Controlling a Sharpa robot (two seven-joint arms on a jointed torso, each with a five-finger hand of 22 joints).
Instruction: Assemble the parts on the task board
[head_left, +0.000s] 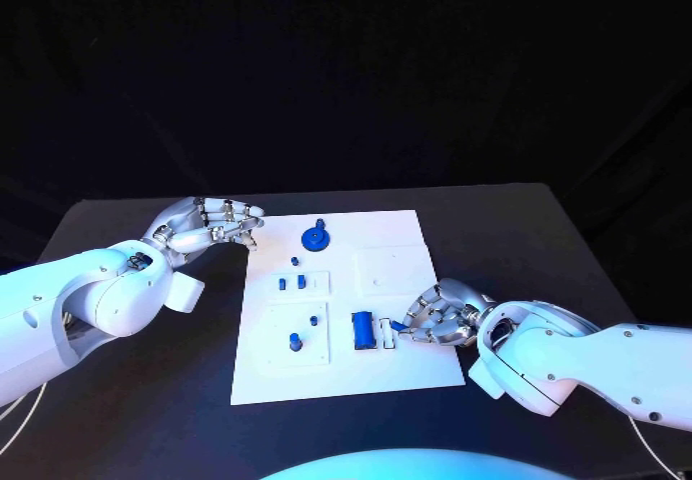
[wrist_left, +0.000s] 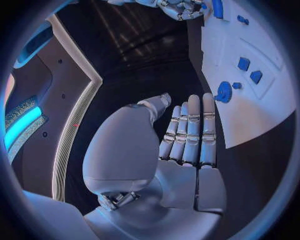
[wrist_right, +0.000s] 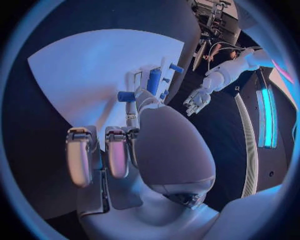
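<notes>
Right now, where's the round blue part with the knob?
In the head view the round blue part sits at the far edge of the task board, toward the robot's left, nearest the left hand, which hovers above the table beside the board.

We see a dim scene washed in cool blue light from above, the task board (head_left: 411, 375) standing bright against the dark tabletop (head_left: 130, 400), whose far edge sinks into black. Soft shadows lie under both arms. In the wrist views, straight edges bow toward the rim, the rims blur, and cyan strips glare.
</notes>
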